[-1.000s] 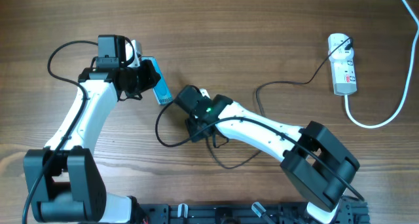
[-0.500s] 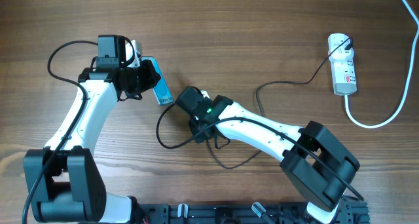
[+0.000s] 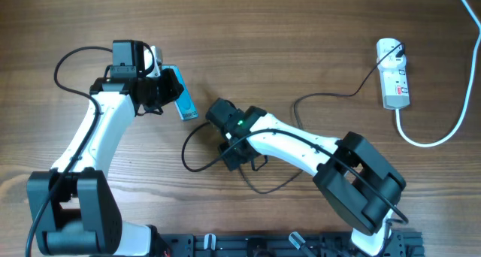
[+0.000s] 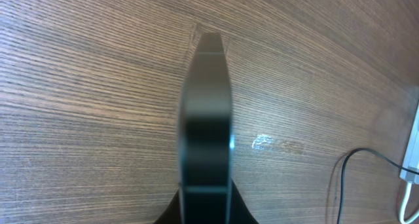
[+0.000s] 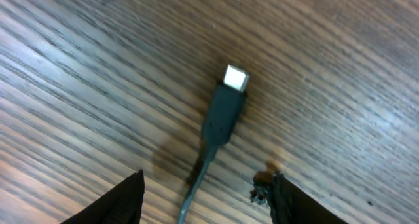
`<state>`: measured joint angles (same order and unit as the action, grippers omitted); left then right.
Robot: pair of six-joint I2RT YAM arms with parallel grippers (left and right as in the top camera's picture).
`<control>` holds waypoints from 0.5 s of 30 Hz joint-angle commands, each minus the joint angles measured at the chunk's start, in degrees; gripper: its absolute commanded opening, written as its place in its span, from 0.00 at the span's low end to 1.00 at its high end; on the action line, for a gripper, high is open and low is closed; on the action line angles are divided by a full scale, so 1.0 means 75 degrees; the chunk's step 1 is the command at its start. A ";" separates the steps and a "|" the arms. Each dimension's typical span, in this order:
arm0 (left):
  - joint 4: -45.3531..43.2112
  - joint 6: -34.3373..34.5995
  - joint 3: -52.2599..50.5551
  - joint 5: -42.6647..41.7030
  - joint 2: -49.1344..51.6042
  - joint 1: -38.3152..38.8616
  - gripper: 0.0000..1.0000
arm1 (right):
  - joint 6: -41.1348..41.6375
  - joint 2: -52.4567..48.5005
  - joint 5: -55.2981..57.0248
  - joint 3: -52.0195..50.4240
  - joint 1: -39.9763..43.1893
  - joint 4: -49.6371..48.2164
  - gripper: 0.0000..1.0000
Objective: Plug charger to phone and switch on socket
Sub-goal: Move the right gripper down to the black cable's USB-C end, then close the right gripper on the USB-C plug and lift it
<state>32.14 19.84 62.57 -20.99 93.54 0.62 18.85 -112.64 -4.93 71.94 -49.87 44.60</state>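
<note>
Overhead: left claw (image 3: 170, 92) is closed on the phone (image 3: 185, 104), held tilted on edge at about 10 o'clock from the centre of the bench (image 3: 301, 31); the left wrist view shows it edge-on and blurred. The right claw (image 5: 204, 181) is spread wide, low over the bench; the charger (image 5: 222, 116) plug lies flat between and just ahead of the fingers, touching neither, metal tip toward 1 o'clock. The socket (image 3: 393, 83) sits at 2 o'clock, well apart from both arms; switch position cannot be told.
</note>
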 commanded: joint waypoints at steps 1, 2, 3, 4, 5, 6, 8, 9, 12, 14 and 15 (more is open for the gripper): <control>-0.0029 0.0009 0.0029 -0.0017 -0.0006 -0.0055 0.04 | -0.0090 -0.0254 0.0160 0.0160 0.0085 0.0396 0.62; -0.0029 0.0012 0.0029 -0.0017 -0.0006 -0.0055 0.04 | -0.0085 -0.0254 0.0434 0.0210 0.0134 0.0641 0.62; -0.0029 0.0012 0.0029 -0.0017 -0.0006 -0.0055 0.04 | -0.0050 -0.0254 0.0784 0.0248 0.0192 0.0906 0.62; -0.0029 0.0012 0.0029 -0.0017 -0.0006 -0.0055 0.04 | 0.0125 -0.0254 0.1332 0.0254 0.0289 0.1209 0.63; -0.0029 0.0012 0.0029 -0.0017 -0.0006 -0.0055 0.04 | 0.0373 -0.0254 0.1961 0.0251 0.0420 0.1542 0.63; -0.0029 0.0012 0.0029 -0.0020 -0.0006 -0.0055 0.04 | 0.0530 -0.0254 0.2305 0.0251 0.0527 0.1740 0.63; -0.0029 0.0012 0.0029 -0.0020 -0.0006 -0.0055 0.04 | 0.0705 -0.0254 0.2518 0.0251 0.0804 0.1961 0.63; -0.0026 0.0012 0.0029 -0.0020 -0.0006 -0.0055 0.04 | 0.0711 -0.0254 0.2282 0.0251 0.0973 0.1967 0.63; -0.0026 0.0012 0.0029 -0.0020 -0.0006 -0.0055 0.04 | 0.0714 -0.0254 0.1947 0.0251 0.1265 0.1915 0.63; -0.0026 0.0012 0.0029 -0.0020 -0.0006 -0.0055 0.04 | 0.0711 -0.0254 0.1807 0.0251 0.1443 0.1754 0.64; -0.0026 0.0012 0.0029 -0.0020 -0.0006 -0.0055 0.04 | 0.0708 -0.0254 0.1547 0.0251 0.1472 0.1676 0.66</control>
<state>32.12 19.84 62.57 -20.84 93.54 0.62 23.09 -113.43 8.64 73.01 -39.86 58.37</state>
